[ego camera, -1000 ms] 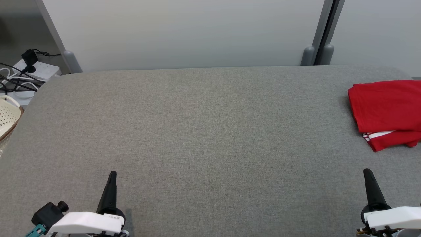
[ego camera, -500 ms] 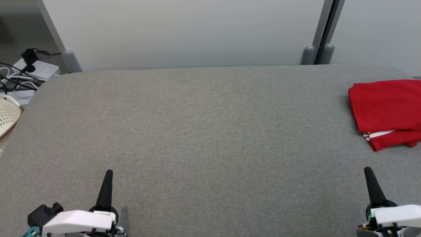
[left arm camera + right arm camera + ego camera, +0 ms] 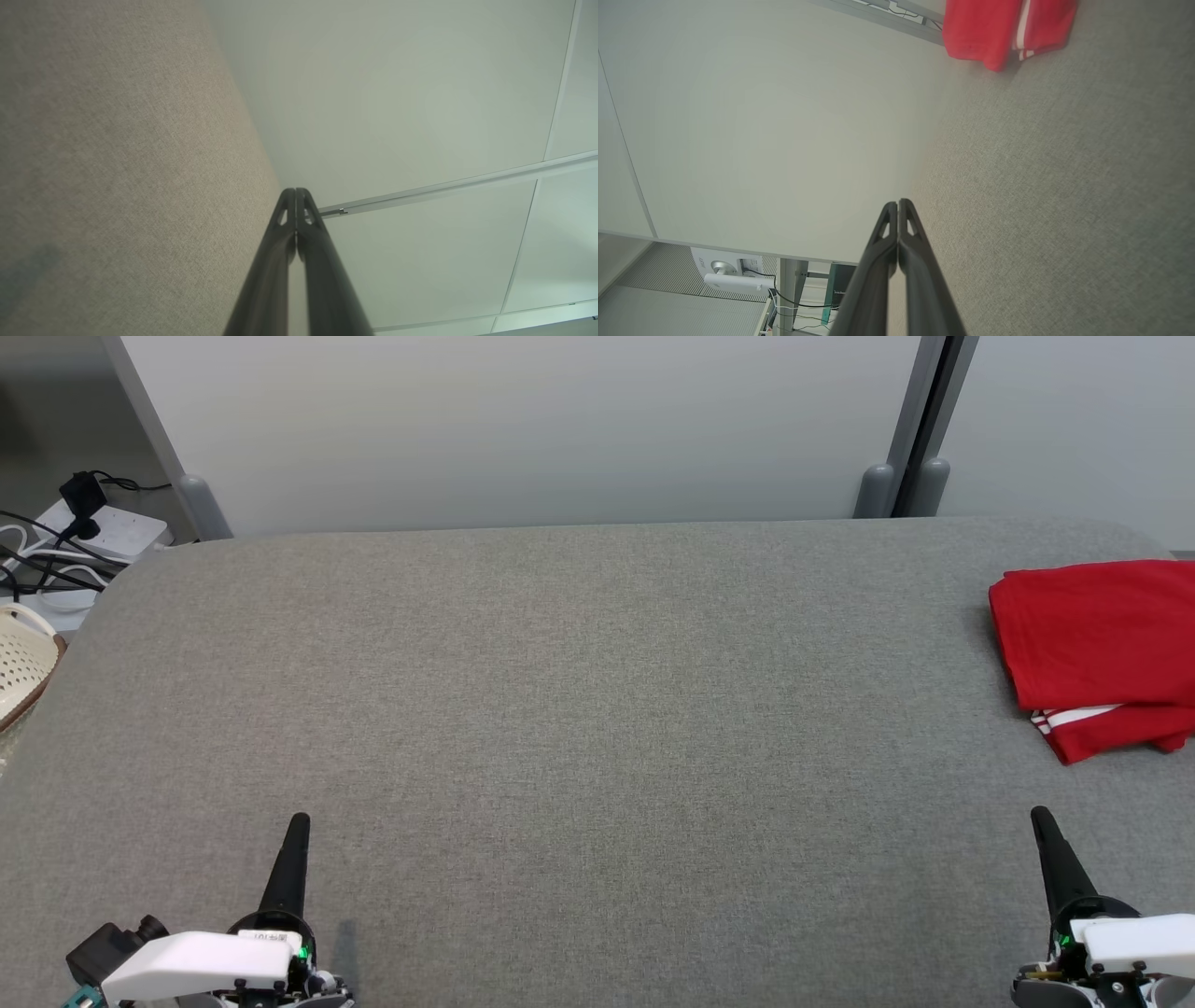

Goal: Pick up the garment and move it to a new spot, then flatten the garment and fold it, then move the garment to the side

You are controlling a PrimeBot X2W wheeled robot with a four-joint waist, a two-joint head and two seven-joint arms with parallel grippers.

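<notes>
Across the head view, the grey fabric surface (image 3: 597, 709) lies flat. At its right side rests the red garment (image 3: 1092, 644), folded, white stripes showing. Left hand (image 3: 297, 823) and right hand (image 3: 1038, 817) sit near the front edge, fingers pressed together, holding nothing.

No legible text, brand or number anywhere. Closest candidate is a small white sticker (image 3: 265, 937) at the base of the left claw (image 3: 298, 824), just behind its dark fingers. It carries a line of dark print, too small and blurred to read.
</notes>
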